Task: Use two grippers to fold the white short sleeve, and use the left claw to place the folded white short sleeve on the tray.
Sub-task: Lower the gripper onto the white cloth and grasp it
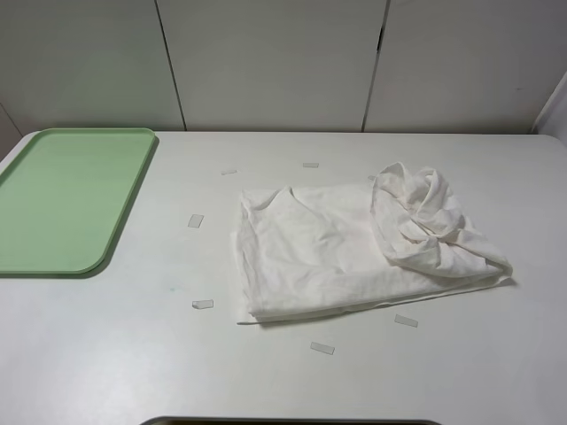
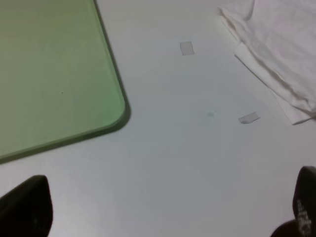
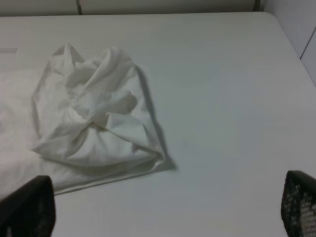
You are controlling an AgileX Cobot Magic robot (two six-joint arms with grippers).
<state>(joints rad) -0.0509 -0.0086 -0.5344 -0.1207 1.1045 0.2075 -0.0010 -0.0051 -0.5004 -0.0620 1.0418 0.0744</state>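
Both left gripper (image 2: 165, 210) and right gripper (image 3: 165, 207) gaped wide, empty, mostly out of frame; the shirt's (image 1: 354, 243) bunched end hid its sleeves.

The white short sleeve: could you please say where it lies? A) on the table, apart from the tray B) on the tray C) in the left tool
A: the white short sleeve lies bunched on the table, with bare tabletop between it and the tray.

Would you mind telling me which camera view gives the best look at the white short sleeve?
The exterior high view: it shows the whole white short sleeve, flat on the left and bunched up on the right. The left wrist view catches only its layered edge, and the right wrist view shows mainly the bunched end.
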